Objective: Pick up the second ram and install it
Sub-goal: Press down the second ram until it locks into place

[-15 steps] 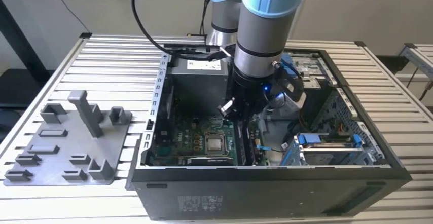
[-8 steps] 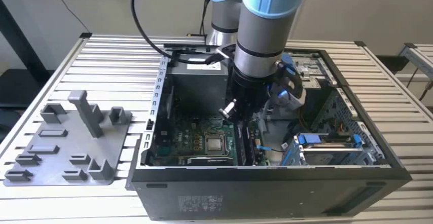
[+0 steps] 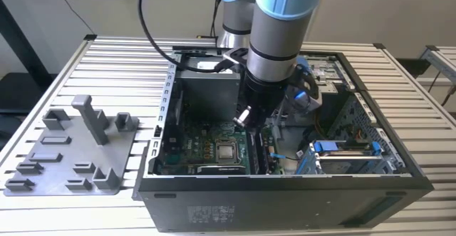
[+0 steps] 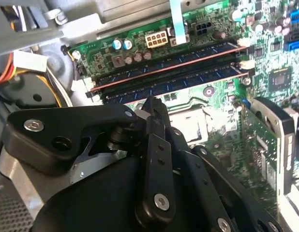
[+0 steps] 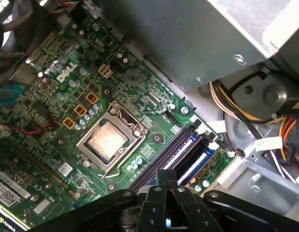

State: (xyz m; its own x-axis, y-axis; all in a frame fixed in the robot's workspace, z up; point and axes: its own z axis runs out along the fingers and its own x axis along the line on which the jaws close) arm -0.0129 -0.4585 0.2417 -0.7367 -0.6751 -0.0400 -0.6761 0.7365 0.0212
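— Where is the gripper [image 3: 242,119]?

— Down inside the open computer case [image 3: 285,193], which lies on the slatted table [image 3: 121,60]. The arm reaches in from above, and the gripper hangs over the green motherboard [image 5: 52,82], beside the CPU socket [image 5: 107,140], towards the exterior view's right of it.

— And the fingers?

— Pressed together. In both wrist views the two black fingers meet with no gap between them, and nothing sticks out from either side of the tips. In the second wrist view the tips sit right at the edge of the memory slots.

— So where is the second ram [image 4: 188,81]?

— In the second wrist view it lies lengthwise in the slot nearest the fingertips, a long dark strip seen edge-on, with small blue patches along it. Just beyond it, parallel, another module [image 4: 164,67] runs in its own slot (that one has a thin reddish line along its edge).

— Is the gripper touching the ram?

— The tips are right at it, but I cannot tell whether they touch. I cannot tell whether it is fully seated either.

— Anything outside the case?

— A grey plastic tray [image 3: 64,161] with upright blocks, on the table at the exterior view's left, well apart from the arm.
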